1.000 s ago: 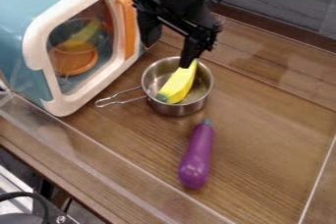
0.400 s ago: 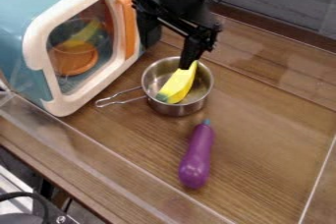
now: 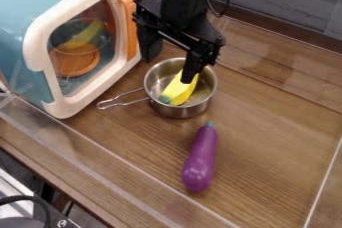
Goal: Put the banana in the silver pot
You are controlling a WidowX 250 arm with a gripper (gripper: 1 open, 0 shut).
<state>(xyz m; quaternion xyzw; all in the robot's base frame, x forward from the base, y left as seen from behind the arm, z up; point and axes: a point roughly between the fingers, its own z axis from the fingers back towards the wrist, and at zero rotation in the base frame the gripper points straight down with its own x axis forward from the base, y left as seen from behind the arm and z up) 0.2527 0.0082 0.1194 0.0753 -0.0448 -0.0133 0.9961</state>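
Observation:
The yellow banana (image 3: 185, 86) lies inside the silver pot (image 3: 156, 102), its upper end leaning on the far right of the rim. The pot stands on the wooden table just in front of the toy microwave, with its wire-loop handle (image 3: 115, 100) pointing left. My black gripper (image 3: 174, 60) hangs directly over the pot, open, its jaws spread wide. Nothing is between them. The right finger (image 3: 197, 65) is close above the banana's top end; I cannot tell if it touches.
A toy microwave (image 3: 54, 32) in teal and white stands at the back left, door closed, with an orange bowl (image 3: 74, 62) behind the window. A purple eggplant (image 3: 201, 157) lies on the table in front of the pot. The table's front edge runs along the lower left.
The gripper has come down slightly over the pot and stays open. The banana rests in the pot as before.

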